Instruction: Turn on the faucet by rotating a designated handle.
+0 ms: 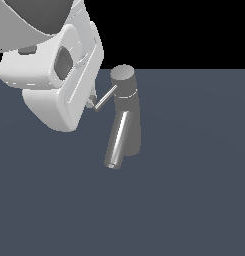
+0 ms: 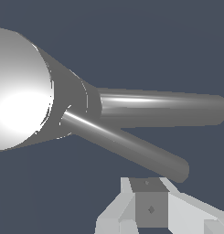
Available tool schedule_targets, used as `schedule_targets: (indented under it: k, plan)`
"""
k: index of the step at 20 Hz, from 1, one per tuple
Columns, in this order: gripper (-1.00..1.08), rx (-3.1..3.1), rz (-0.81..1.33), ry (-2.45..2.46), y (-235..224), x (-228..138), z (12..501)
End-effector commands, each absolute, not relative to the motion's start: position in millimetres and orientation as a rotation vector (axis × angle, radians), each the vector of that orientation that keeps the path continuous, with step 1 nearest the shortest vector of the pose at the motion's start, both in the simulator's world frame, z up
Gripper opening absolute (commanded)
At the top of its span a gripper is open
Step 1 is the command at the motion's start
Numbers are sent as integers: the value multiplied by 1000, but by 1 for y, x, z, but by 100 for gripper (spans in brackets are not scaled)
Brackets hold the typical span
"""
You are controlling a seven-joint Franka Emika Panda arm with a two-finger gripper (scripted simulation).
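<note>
**At the handle tip: claw sitting just off the free end of the rod**

Beside the faucet (image 1: 125, 112), on the exterior view's left, the gripper (image 1: 90, 102) is hanging close to the outer end of the handle (image 1: 105, 98). The handle is a thin straight rod whose long axis is running from the round cap down and out toward the exterior view's left, so its free end is pointing at the claw. Tip and claw are looking as if they touch or nearly touch; I cannot tell which. The faucet is standing upright on the dark floor (image 1: 194, 190), its thicker shiny spout (image 1: 118, 140) slanting down toward the camera, well apart from the claw.

From the wrist view, the handle (image 2: 125, 146) is pointing at the gripper (image 2: 151, 205), its end just short of the finger (image 2: 150, 208). Only one finger block is showing clearly, so I cannot tell how wide the claw is standing. Nothing is looking gripped.

Judging by this, the next move is calling for a sideways push on the rod's end, swinging it around the cap's upright axis.
</note>
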State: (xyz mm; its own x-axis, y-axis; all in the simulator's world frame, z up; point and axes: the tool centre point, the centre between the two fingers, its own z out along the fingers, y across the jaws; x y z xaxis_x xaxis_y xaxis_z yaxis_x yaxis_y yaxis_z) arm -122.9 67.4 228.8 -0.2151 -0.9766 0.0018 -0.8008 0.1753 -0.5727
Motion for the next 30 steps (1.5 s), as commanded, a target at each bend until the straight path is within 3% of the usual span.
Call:
schedule_targets:
  k: [1,30]
  plan:
    - [-100,-1670,-655,2126,54,-131,221]
    - [-100,-1672,-656,2121,0,-148,220]
